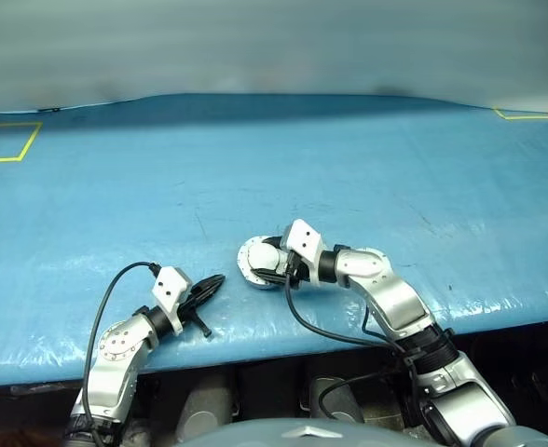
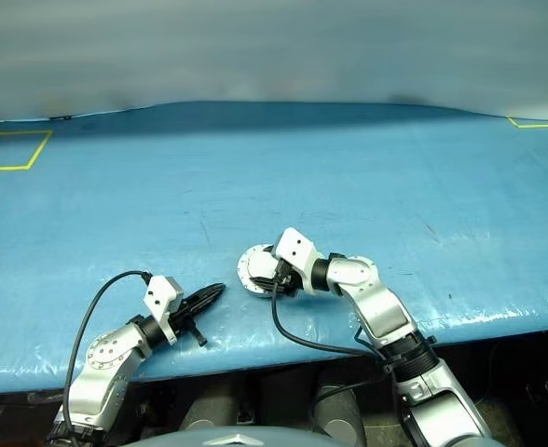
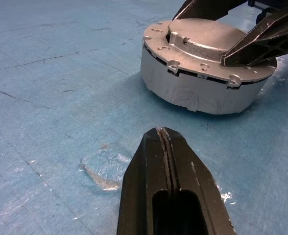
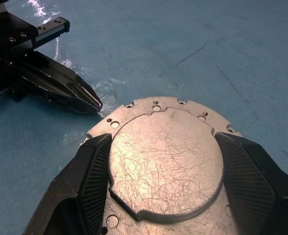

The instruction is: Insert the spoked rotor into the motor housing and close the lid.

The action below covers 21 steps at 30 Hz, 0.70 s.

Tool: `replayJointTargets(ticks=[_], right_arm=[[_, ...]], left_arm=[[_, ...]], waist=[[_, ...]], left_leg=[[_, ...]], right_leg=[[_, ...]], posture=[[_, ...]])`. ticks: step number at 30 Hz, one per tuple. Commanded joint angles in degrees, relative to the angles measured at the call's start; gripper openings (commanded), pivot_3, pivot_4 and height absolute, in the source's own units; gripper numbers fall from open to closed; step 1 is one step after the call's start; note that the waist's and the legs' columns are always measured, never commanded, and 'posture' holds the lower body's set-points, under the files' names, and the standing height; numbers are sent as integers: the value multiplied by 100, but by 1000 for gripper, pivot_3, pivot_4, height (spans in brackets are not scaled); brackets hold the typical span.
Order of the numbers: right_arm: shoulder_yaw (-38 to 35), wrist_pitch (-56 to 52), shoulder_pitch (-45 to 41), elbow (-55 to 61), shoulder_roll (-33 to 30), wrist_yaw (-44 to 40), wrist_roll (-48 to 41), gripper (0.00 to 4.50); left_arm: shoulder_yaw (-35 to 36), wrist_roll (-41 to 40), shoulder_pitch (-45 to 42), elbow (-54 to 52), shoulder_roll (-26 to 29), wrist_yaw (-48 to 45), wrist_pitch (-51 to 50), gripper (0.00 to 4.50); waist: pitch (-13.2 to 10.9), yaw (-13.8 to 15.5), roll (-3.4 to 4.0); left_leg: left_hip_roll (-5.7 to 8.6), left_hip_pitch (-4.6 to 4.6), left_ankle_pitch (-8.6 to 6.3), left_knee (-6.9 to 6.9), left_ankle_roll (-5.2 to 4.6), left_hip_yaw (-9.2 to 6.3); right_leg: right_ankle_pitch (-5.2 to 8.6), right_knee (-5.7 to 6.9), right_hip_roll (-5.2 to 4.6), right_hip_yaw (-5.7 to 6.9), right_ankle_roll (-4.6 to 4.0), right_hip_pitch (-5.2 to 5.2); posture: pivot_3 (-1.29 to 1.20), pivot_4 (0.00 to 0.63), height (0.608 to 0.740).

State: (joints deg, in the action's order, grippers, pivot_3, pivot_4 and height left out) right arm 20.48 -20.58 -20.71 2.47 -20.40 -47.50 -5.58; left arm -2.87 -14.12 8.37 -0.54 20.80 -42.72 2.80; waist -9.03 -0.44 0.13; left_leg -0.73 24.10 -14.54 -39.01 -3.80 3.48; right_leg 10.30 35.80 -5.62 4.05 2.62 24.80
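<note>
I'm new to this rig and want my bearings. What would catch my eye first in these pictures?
The round grey metal motor housing with its plain grey lid shut on top stands near the front edge of the blue table cover, and the right gripper has its black fingers on either side of the lid's raised centre. To its left, the left gripper rests shut, holding nothing.

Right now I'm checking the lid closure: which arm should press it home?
Probably the right. The right gripper already straddles the lid atop the motor housing, one finger on each side. The left gripper is shut, on the blue table short of it.
</note>
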Motion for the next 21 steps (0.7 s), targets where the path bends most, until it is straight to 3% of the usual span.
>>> replayJointTargets(ticks=[1,11,21], right_arm=[[48,-83,-130,47,-153,24,208,3034],[244,-543,-306,-152,-395,15,407,3034],[270,-694,-236,-264,-330,44,368,3034]], left_arm=[[-109,-40,21,-3,-20,-86,-68,0],[-99,-67,-10,34,-100,-113,-62,0],[322,-1185,-295,-142,-580,-267,-293,0]], waist=[[0,1,0],[0,35,0],[2,44,-3]], left_leg=[[0,0,0,0,0,0],[1,0,-1,0,-1,-1],[-7,-1,-1,-5,2,-4]], right_leg=[[0,0,0,0,0,0],[0,-1,-1,2,0,-1],[1,0,-6,8,2,-5]], posture=[[0,150,740],[0,150,740],[0,150,740]])
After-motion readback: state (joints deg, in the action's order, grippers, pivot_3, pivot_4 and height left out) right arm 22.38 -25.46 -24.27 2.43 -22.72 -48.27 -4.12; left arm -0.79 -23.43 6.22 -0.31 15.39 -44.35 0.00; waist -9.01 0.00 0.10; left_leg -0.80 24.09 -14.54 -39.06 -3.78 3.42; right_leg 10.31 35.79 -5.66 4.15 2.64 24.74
